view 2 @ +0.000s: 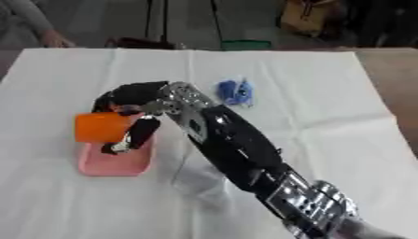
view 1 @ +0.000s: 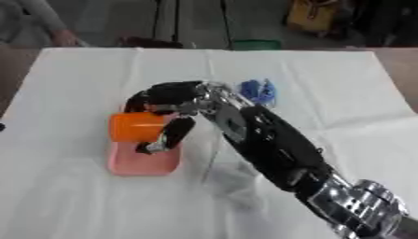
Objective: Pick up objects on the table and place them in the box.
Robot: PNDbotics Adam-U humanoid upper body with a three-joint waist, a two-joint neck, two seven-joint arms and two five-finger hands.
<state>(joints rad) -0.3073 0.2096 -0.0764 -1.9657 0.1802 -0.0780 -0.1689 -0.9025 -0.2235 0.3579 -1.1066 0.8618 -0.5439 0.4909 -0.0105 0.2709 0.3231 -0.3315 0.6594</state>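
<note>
orange cup (view 1: 135, 126) is pinched between curled fingers and thumb of right hand (view 1: 167, 109), held over the box's far end. pink box (view 1: 143, 163) shows no contents; placement not yet complete.

right eye view: blue object (view 2: 234, 92) lies beyond the box, still to be collected. left hand not visible.

The right hand (view 1: 167, 114) hides part of the pink box (view 1: 130, 165) — blue object (view 1: 258, 91) too blurred to identify.

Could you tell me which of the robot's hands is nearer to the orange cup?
Right. The right hand is curled around the orange cup, holding it above the pink box. The left hand shows in neither view.
</note>
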